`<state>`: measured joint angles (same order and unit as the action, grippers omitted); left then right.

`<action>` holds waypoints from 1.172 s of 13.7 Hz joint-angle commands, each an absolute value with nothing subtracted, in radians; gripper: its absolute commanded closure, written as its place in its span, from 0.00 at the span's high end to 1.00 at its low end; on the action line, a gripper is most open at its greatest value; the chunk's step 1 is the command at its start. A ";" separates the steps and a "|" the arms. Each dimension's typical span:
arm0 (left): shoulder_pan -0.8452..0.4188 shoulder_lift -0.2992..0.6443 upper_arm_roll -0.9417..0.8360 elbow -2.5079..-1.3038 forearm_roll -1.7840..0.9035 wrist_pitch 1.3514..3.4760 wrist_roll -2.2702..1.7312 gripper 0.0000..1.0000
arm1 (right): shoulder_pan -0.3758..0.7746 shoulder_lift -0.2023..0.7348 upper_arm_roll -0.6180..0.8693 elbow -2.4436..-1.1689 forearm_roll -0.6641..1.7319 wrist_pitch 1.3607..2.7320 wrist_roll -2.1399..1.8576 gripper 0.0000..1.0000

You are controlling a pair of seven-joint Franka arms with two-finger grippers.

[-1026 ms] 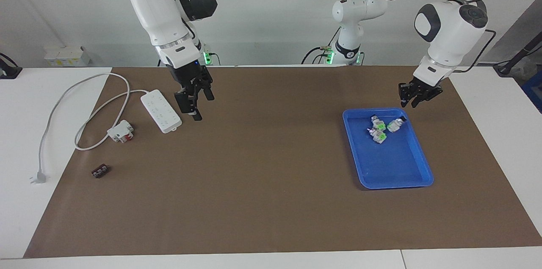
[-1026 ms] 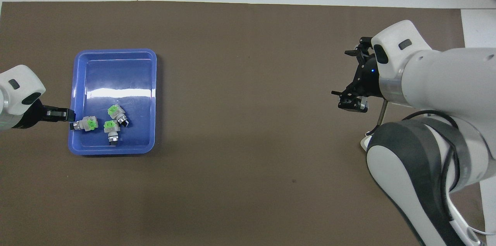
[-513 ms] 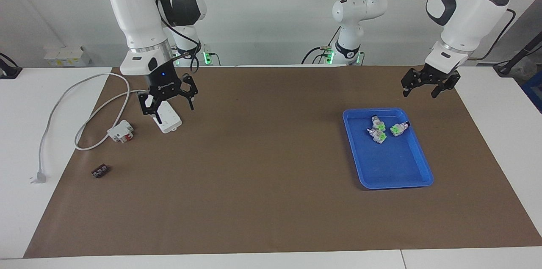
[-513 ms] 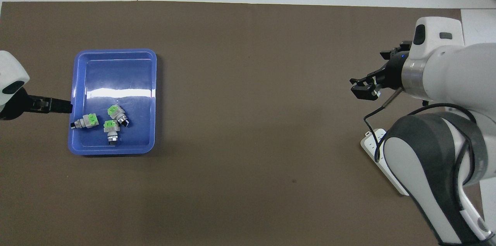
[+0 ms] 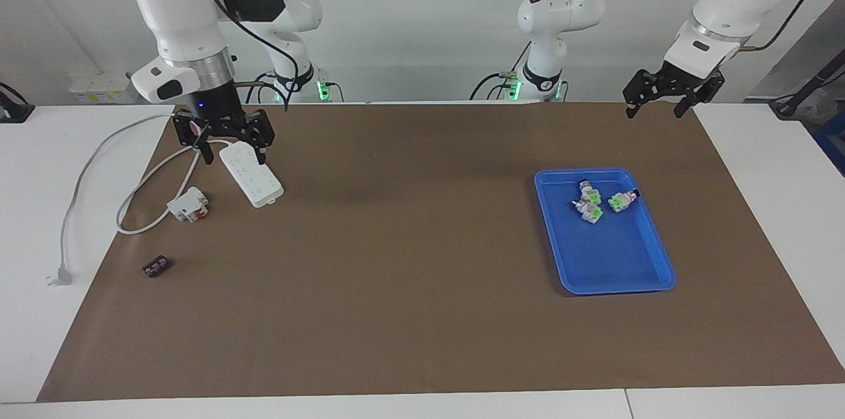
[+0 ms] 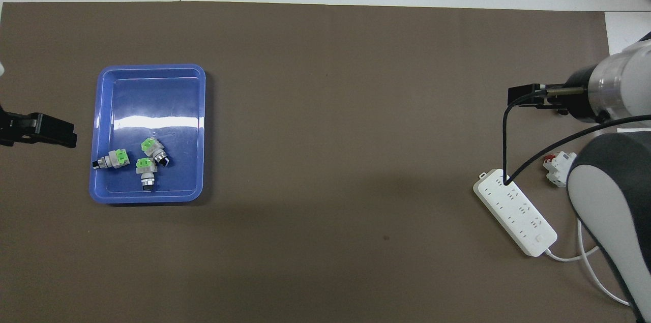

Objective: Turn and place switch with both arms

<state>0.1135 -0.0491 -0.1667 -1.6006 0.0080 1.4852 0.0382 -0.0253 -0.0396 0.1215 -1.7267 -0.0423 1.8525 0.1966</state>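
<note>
While you looked on, the shallow blue plastic tray at the left arm's end of the brown mat held three small grey-white selector switches with green labels, clustered in its part nearer the robots. The left gripper hung empty above the mat's edge, fingers spread wide. The right gripper hovered over the mat, off to the side of the white power strip, fingers wide, holding nothing.

A robotics lab. Two white arms are mounted at a white table covered by a brown mat, against a bare pale wall, with a power strip and loose cables.
</note>
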 commanded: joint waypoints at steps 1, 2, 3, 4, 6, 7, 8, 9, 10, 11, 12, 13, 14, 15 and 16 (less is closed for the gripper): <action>0.057 -0.005 -0.161 -1.510 0.029 1.390 -0.026 1.00 | -0.020 -0.014 0.109 -1.628 -0.058 1.725 0.258 0.99; 0.046 0.009 -0.161 -1.484 0.028 1.370 -0.050 1.00 | -0.017 -0.024 0.103 -1.621 -0.057 1.704 0.259 0.99; 0.037 0.015 -0.161 -1.471 0.029 1.358 -0.055 1.00 | -0.009 -0.028 0.098 -1.618 -0.055 1.686 0.259 0.99; 0.035 0.014 -0.163 -1.471 0.034 1.367 -0.055 1.00 | 0.011 -0.028 0.068 -1.617 -0.055 1.665 0.259 0.99; 0.038 0.014 -0.161 -1.473 0.032 1.387 -0.052 1.00 | 0.047 -0.035 0.014 -1.618 -0.040 1.651 0.259 1.00; 0.040 0.014 -0.161 -1.476 0.032 1.405 -0.048 1.00 | 0.049 -0.038 0.012 -1.623 -0.035 1.634 0.259 1.00; 0.047 0.012 -0.161 -1.483 0.029 1.432 -0.046 1.00 | 0.051 -0.038 0.011 -1.628 -0.035 1.629 0.258 1.00; 0.049 0.011 -0.160 -1.488 0.026 1.445 -0.045 1.00 | 0.043 -0.043 0.012 -1.632 -0.034 1.614 0.256 1.00; 0.054 0.011 -0.152 -1.488 0.025 1.450 -0.043 1.00 | 0.037 -0.041 0.014 -1.632 -0.032 1.606 0.253 1.00; 0.057 0.011 -0.150 -1.489 0.025 1.463 -0.044 1.00 | 0.040 -0.041 0.014 -1.637 -0.023 1.606 0.250 1.00; 0.058 0.011 -0.150 -1.497 0.026 1.479 -0.044 1.00 | 0.040 -0.041 0.014 -1.640 -0.006 1.606 0.247 1.00; 0.058 0.011 -0.150 -1.500 0.028 1.500 -0.046 1.00 | 0.038 -0.041 0.012 -1.644 0.021 1.606 0.247 1.00; 0.058 0.012 -0.149 -1.499 0.031 1.508 -0.046 1.00 | 0.040 -0.044 0.014 -1.660 0.032 1.609 0.247 1.00; 0.057 0.012 -0.149 -1.500 0.031 1.515 -0.046 1.00 | 0.040 -0.051 0.012 -1.669 0.031 1.617 0.245 1.00; 0.046 0.011 -0.135 -1.511 0.032 1.538 -0.045 1.00 | 0.040 -0.051 0.012 -1.669 0.031 1.621 0.235 1.00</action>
<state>0.0589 0.0073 -0.1498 -1.5060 0.0108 1.5038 -0.0422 0.0368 -0.0388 0.0181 -1.6493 0.0110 1.6146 0.2368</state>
